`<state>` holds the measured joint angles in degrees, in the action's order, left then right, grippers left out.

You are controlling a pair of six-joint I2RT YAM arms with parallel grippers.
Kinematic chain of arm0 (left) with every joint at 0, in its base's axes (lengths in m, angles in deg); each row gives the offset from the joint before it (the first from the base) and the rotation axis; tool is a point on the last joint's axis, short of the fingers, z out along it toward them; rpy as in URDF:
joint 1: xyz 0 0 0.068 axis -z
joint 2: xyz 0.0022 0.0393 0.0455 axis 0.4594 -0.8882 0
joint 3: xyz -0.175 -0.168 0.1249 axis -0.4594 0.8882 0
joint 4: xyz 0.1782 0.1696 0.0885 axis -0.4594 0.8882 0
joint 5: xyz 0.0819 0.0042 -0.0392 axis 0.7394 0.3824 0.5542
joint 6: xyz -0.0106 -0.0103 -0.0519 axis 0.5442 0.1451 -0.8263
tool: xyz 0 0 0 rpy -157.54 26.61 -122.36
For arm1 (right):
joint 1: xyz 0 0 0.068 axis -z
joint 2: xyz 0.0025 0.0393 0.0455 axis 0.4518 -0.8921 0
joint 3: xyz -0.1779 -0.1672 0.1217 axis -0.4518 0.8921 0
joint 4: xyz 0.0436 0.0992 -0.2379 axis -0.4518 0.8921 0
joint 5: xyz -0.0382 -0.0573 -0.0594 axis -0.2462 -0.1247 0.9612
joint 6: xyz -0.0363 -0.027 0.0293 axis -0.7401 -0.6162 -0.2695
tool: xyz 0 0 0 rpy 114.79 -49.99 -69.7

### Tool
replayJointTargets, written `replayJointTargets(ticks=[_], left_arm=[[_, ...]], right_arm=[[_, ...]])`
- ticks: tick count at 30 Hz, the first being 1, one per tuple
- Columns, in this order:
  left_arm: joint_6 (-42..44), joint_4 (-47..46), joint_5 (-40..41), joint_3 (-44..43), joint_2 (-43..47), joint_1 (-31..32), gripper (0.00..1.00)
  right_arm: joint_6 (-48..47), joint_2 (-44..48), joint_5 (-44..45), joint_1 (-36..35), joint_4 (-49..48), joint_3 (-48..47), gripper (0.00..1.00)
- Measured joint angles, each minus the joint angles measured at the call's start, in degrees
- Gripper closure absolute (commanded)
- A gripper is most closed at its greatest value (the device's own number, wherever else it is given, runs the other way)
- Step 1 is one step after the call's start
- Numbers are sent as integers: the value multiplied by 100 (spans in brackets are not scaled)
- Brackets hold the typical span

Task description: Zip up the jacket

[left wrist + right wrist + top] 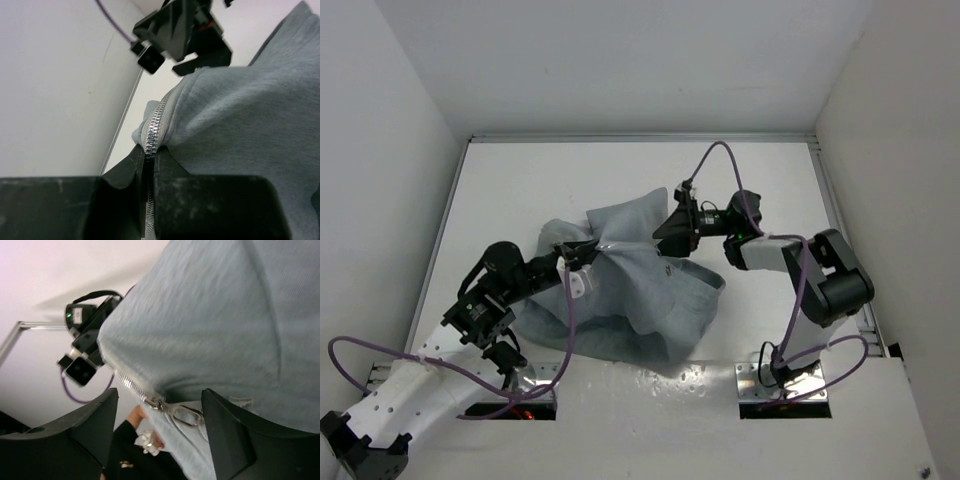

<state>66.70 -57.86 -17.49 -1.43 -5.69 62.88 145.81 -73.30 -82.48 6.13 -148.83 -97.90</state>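
On the white table top (520, 190), a light grey soft fabric jacket (630, 300), heaped mid-table and drawn up into a ridge between the two arms. Left gripper (149, 167) pressed together on the silver metal zipper (155, 122), pinching the toothed edge low down and holding it taut toward the right arm. Right gripper (160, 399) spread wide, straddling the zipper line, not yet closed on anything. Between its jaws, just under the fabric fold, the small metal slider (152, 402), with its oval metal pull tab (186, 415) dangling loose.

Step in hand, judging by this: catching the tab. Best done by lining the jaws up with the tab flat between them, then closing on the tab alone, not on the grey cloth bunched beside it. Keep the left pinch firm and the teeth straight, so as to give the slider a tight track. Pull along the zipper line, away from the left pinch, never sideways. Seating of both tooth rows in the slider: hard to tell from here, and worth checking before hauling.
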Motion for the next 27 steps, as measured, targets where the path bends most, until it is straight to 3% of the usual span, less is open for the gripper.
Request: replayJointTargets(ticks=[9, 22, 27], left_arm=[[-337, -350, 675, 24, -173, 2, 100], [-439, -402, 741, 24, -164, 2, 100], [-437, -367, 739, 37, -142, 2, 100]], right_arm=[[437, 1185, -170, 426, -181, 608, 48], [450, 1209, -214, 417, -184, 612, 91], [442, 1248, -245, 616, -184, 612, 100]])
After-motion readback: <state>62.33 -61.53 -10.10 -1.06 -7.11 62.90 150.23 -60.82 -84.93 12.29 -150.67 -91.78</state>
